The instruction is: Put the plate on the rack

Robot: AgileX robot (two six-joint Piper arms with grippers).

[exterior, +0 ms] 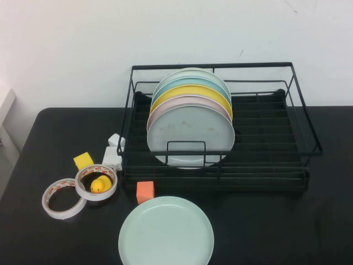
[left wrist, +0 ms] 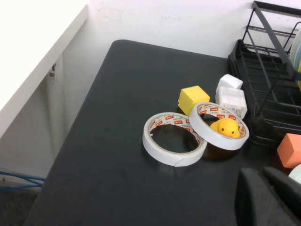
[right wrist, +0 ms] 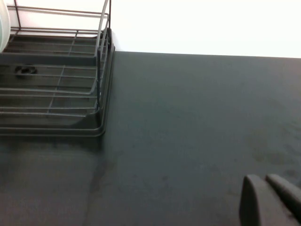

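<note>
Plate: the pale mint-green plate lay flat on the black bench at the near edge, in front of the rack and apart from it, untouched by either arm — not yet placed.

Left gripper: the left gripper showed only as a dark finger-end in its own wrist view, high over the near-left of the bench, looking across the clutter towards the rack's left end; its fingers were shut. It held nothing that I could see.

Right gripper: the right gripper sat high over the bare right side of the bench, beside the rack's right end; again the fingers were shut. Both arms looked parked back, out of the overhead view.

Orange block: an orange block stood just beyond the plate's far rim, between plate and rack — something I judged a lift would need to clear.

Tape and duck: two tape rolls overlapped at left, the nearer-to-rack one ringing a yellow duck.

Cubes: a yellow cube and white blocks sat beside the rack's left wall.

Rack: the black wire rack stood at the back, with a row of plates upright in its left slots and the right half open.
</note>
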